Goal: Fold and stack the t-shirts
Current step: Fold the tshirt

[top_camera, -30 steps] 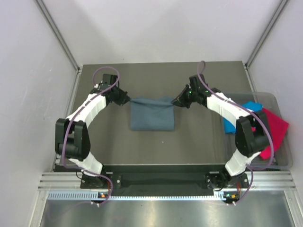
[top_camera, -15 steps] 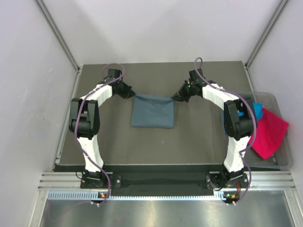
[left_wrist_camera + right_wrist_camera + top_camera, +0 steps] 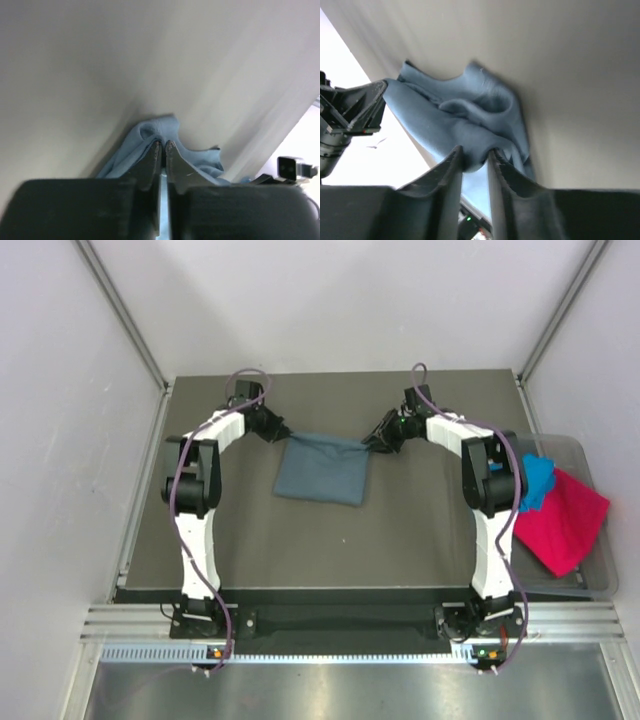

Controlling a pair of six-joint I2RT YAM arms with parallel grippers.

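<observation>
Left claw: We find the left claw (image 3: 276, 432) at the far left corner of the slate-blue t-shirt (image 3: 322, 472). In its wrist view the fingers (image 3: 151, 161) are pressed almost together, with blue cloth bunched right at their tips, so we read it as pinching that corner.

Right claw: The right claw (image 3: 374, 441) sits at the far right corner of the same shirt. In its wrist view the fingers (image 3: 451, 172) are parting around a thick fold of the blue cloth, letting it go.

Slate-blue t-shirt: It is folded into a rough rectangle and lies on the counter (image 3: 340, 540), between the two claws and on their near side. Its far edge runs straight from one claw to the other. We cannot tell whether that edge is off the counter.

Turquoise t-shirt: The turquoise t-shirt (image 3: 537, 480) is bunched up well to the right of the right claw and partly hidden behind the right arm. It touches the pink one.

Magenta t-shirt: The magenta t-shirt (image 3: 568, 522) lies to the right of the right claw and nearer to us. It is spread loosely at the clear tub (image 3: 582, 446), and we cannot tell whether it hangs over the tub's edge.

Arms: Both arms reach toward the far part of the counter, with the two claws apart by the width of the folded shirt.
</observation>
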